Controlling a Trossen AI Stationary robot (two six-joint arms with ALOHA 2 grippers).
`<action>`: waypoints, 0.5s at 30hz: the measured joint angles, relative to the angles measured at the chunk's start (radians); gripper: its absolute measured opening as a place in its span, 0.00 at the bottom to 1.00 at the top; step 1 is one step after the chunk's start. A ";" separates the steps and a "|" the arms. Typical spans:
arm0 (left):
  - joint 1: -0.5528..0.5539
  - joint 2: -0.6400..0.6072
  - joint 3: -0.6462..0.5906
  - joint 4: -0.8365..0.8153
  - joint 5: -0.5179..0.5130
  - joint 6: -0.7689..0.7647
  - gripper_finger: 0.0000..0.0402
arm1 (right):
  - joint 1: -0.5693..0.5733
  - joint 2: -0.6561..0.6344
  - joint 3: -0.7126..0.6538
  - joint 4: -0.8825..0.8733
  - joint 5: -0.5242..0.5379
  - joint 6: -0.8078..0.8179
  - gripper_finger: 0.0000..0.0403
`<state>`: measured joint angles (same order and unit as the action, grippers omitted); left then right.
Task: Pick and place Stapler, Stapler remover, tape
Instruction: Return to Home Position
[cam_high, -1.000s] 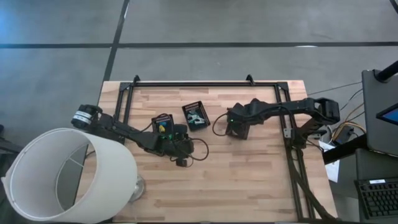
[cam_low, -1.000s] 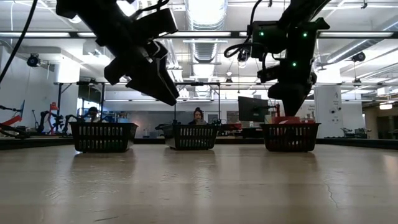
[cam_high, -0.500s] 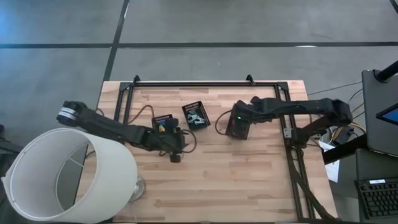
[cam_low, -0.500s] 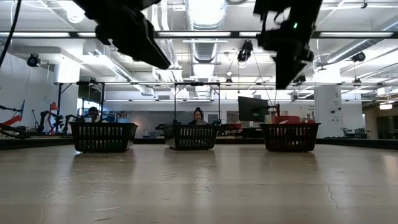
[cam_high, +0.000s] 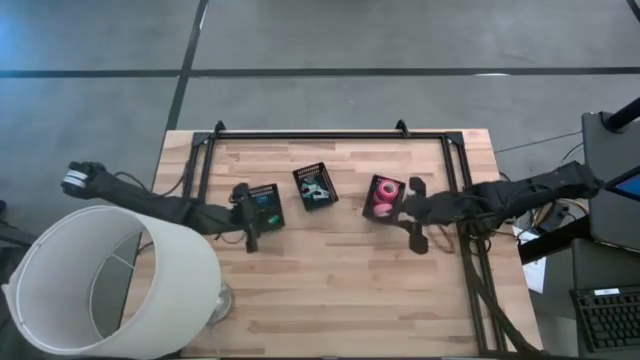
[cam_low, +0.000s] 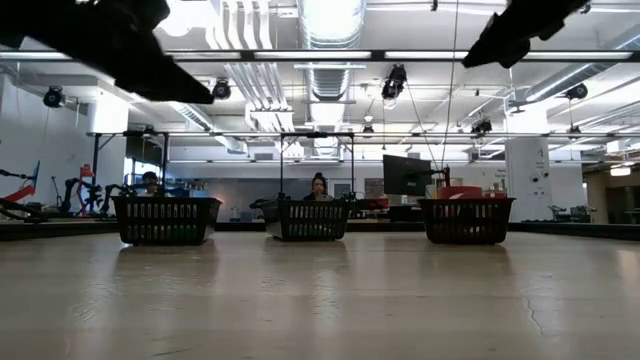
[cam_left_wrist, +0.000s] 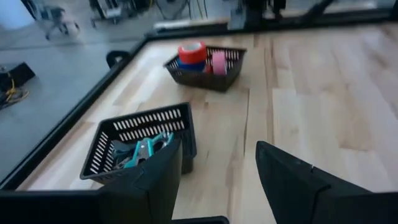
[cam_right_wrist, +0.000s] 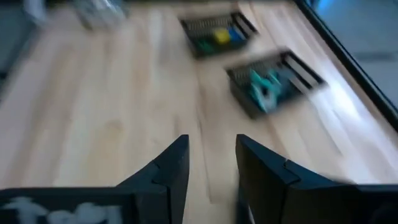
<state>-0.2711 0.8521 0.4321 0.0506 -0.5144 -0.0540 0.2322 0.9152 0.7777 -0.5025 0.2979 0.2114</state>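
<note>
Three black mesh bins stand in a row on the wooden table. The left bin holds coloured staplers. The middle bin holds teal staple removers. The right bin holds the tape rolls, pink, red and blue. My left gripper hovers open just left of the stapler bin, its fingers empty. My right gripper hovers open just right of the tape bin, its fingers also empty.
A white lamp shade stands over the table's near left corner. A black metal frame runs along the far edge and both sides. Bare wood lies near of the bins. In the low view people sit in the room beyond the bins.
Both arms have drawn back and risen. The left gripper moved from near of the stapler bin toward the table's left. The right gripper moved off the tape bin toward the table's right, uncovering the rolls. In the low view both grippers have climbed almost out of the picture.
</note>
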 joint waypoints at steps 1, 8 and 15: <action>0.000 -0.034 -0.034 0.027 0.000 0.003 0.52 | 0.002 -0.037 -0.050 0.069 -0.020 -0.017 0.31; 0.000 -0.244 -0.188 0.082 0.000 0.021 0.52 | -0.001 -0.284 -0.350 0.427 -0.063 -0.072 0.32; 0.000 -0.413 -0.261 0.085 0.000 0.087 0.52 | -0.001 -0.509 -0.510 0.569 -0.063 -0.137 0.31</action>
<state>-0.2710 0.4395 0.1710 0.1352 -0.5140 0.0326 0.2310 0.4058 0.2673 0.0668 0.2352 0.0747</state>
